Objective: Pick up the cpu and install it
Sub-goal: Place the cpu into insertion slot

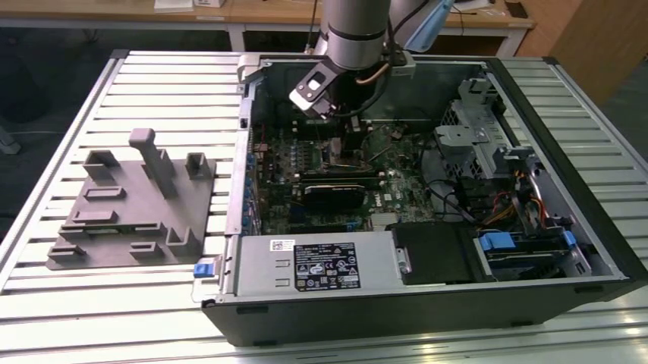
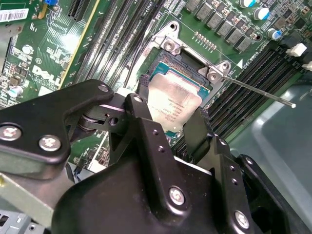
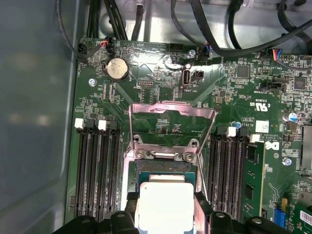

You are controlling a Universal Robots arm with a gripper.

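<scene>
Exterior view: a slatted metal table (image 1: 152, 83) carries an open computer case (image 1: 405, 318) lying on its side, with a grey moulded tray (image 1: 121, 227) of upright blocks just beside it toward the exterior view's left. The arm (image 1: 354, 30) reaches down into the case over the green motherboard (image 1: 405, 189). A power supply (image 1: 263, 280) sits at the near edge of the case and bears a white printed sticker (image 1: 316, 265), its text too small to make out. A black card stands mid-board. In the first wrist view the socket's metal load plate (image 3: 171, 124) stands swung up, and black memory slots (image 3: 97, 165) flank the socket on both sides. A coin cell (image 3: 117, 68) sits near the board's edge. White lettering dots the board. In the second wrist view a thin lever rod (image 2: 258, 90) juts out from the socket corner. A barcode sticker (image 2: 14, 14) shows at the board's far corner. The cpu (image 2: 178, 95) sits at the open socket, with faint print on its silver top. The gripper (image 2: 171, 103) is clamped on it, its black fingers (image 2: 200, 122) pressed against two opposite edges. Cannot tell whether the chip is fully seated.
</scene>
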